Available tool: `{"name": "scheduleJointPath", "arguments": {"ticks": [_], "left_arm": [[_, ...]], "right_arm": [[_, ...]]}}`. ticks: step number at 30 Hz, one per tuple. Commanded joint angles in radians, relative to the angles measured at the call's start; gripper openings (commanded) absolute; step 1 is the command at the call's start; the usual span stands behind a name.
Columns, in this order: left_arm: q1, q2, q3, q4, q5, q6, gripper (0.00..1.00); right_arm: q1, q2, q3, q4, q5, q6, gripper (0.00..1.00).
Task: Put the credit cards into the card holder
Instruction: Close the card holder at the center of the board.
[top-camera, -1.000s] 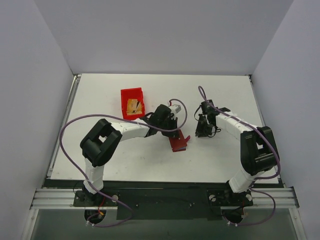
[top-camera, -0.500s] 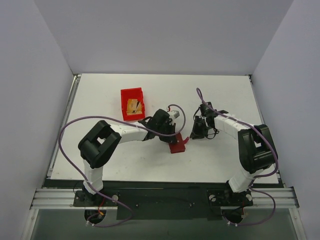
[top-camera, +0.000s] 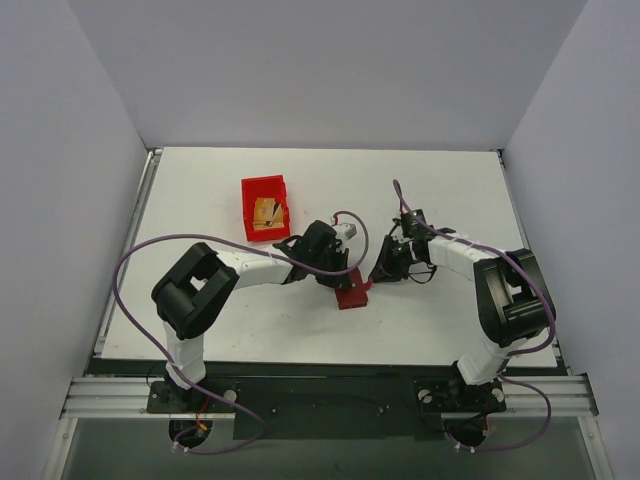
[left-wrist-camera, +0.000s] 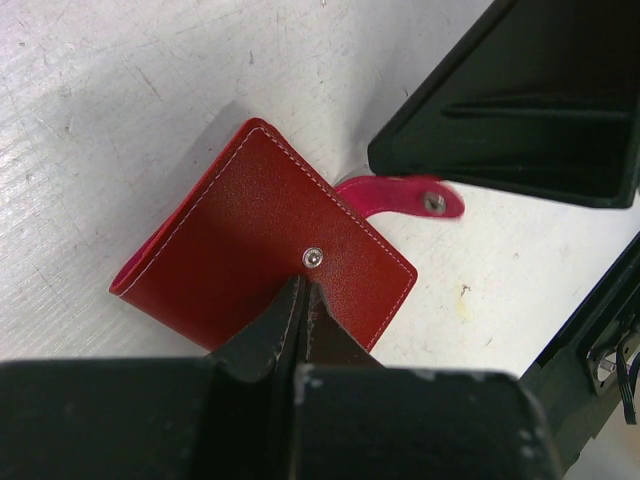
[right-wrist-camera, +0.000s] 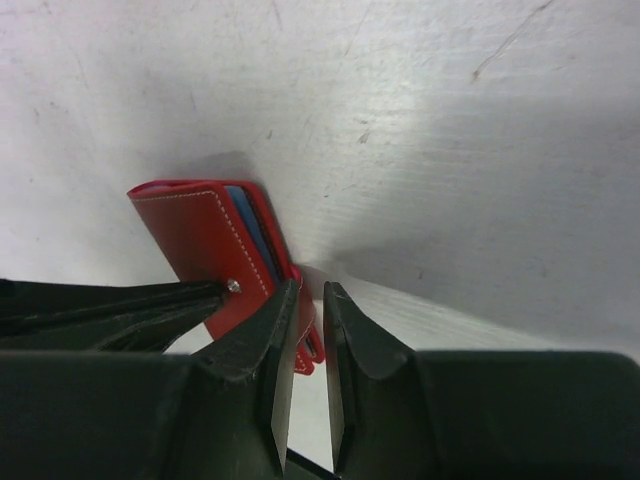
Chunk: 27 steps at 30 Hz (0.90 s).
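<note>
The card holder (left-wrist-camera: 250, 240) is a dark red wallet lying folded shut on the table, also seen from above (top-camera: 352, 294). My left gripper (left-wrist-camera: 303, 290) is shut and empty, its tips pressing on the cover just below the snap stud. The pink-red snap tab (left-wrist-camera: 395, 195) sticks out to the right. My right gripper (right-wrist-camera: 311, 300) stands at that tab edge, jaws a narrow gap apart, the tab (right-wrist-camera: 316, 340) lying against the left finger. Blue inner slots (right-wrist-camera: 245, 225) show at the fold. Tan credit cards (top-camera: 266, 212) lie in the red bin.
The bright red open-topped bin (top-camera: 262, 190) stands at the back left of the wallet. Purple cables loop over both arms. My right gripper's black body (left-wrist-camera: 520, 100) hangs close over the wallet's right side. The table's near edge with the mounting rail (top-camera: 320, 385) lies below.
The card holder's raised flap has come down and the wallet now lies flat. My right gripper has moved left up to its tab edge. My left gripper shifted slightly left, staying on the cover.
</note>
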Motion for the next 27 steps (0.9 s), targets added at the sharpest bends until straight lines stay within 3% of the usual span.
{"name": "scheduleJointPath", "arguments": {"ticks": [1, 6, 12, 24, 27], "left_arm": [[-0.002, -0.021, -0.01, -0.041, -0.009, 0.016, 0.0], [-0.001, -0.029, 0.014, -0.044, -0.016, 0.014, 0.0], [0.004, -0.06, 0.034, -0.051, -0.027, 0.013, 0.0], [0.025, -0.142, 0.009, -0.061, -0.042, 0.006, 0.0], [0.025, -0.156, 0.008, -0.064, -0.05, 0.006, 0.0]], "right_arm": [[-0.005, -0.021, -0.027, 0.053, -0.127, 0.039, 0.13], [-0.003, -0.022, -0.056, 0.168, -0.241, 0.107, 0.14], [0.004, 0.007, -0.056, 0.207, -0.273, 0.128, 0.14], [0.038, 0.042, -0.072, 0.268, -0.253, 0.151, 0.14], [0.037, -0.011, -0.081, 0.282, -0.163, 0.145, 0.15]]}}
